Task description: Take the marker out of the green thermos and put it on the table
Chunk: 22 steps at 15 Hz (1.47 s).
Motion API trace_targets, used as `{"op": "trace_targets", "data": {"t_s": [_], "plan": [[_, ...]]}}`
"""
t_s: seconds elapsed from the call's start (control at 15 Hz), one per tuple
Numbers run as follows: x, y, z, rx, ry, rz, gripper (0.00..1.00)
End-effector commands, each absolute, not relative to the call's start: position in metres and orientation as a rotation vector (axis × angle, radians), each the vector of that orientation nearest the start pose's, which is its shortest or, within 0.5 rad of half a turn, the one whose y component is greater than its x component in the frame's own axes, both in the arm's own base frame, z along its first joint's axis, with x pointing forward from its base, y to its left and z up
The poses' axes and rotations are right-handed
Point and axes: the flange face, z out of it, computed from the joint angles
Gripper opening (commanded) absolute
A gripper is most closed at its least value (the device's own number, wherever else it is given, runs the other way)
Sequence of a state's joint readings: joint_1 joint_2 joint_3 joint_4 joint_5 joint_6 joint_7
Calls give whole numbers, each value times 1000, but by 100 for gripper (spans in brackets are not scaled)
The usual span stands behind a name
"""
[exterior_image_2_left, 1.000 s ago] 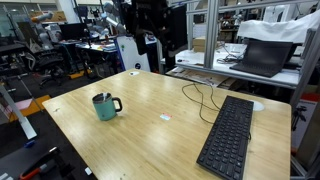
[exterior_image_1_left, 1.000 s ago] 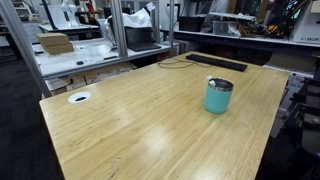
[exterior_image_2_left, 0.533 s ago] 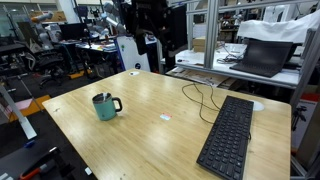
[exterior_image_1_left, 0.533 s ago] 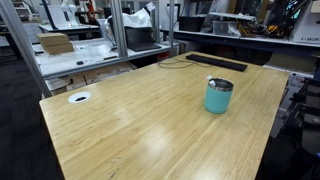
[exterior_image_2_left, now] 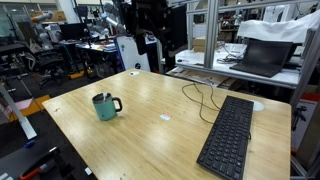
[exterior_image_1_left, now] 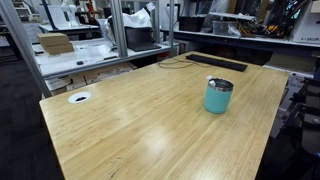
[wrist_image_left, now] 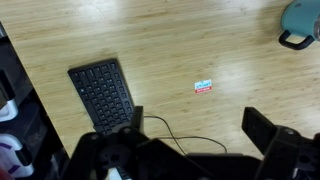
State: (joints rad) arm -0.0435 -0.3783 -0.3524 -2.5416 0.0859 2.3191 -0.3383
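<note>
Nothing is shifting since the earlier pictures; arm and objects are keeping their places. In the wrist view the black keyboard (wrist_image_left: 103, 92) is lying at the left. The gripper (wrist_image_left: 192, 128) is hanging high over the table (wrist_image_left: 200, 40), its fingers wide apart, holding nothing. The green thermos (wrist_image_left: 302, 22) is standing at the far right edge. I think the arm should first be travelling there and centring over the rim. I cannot make out the marker.

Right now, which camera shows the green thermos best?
An exterior view: the green thermos stands whole and largest, silver rim clear. In an exterior view the thermos is smaller, handle showing. The wrist view catches only part of it at the frame's edge.
</note>
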Motion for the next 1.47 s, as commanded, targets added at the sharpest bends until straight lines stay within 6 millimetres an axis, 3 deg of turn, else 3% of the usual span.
{"op": "trace_targets", "data": {"t_s": [0.0,0.73,1.2,1.4], "plan": [[399,-160,409,-2968,174,-284,100],[421,-54,367,-2567,937,-12,100],[417,29,315,-2242,1336,137,100],[411,56,292,-2097,1494,165,100]]}}
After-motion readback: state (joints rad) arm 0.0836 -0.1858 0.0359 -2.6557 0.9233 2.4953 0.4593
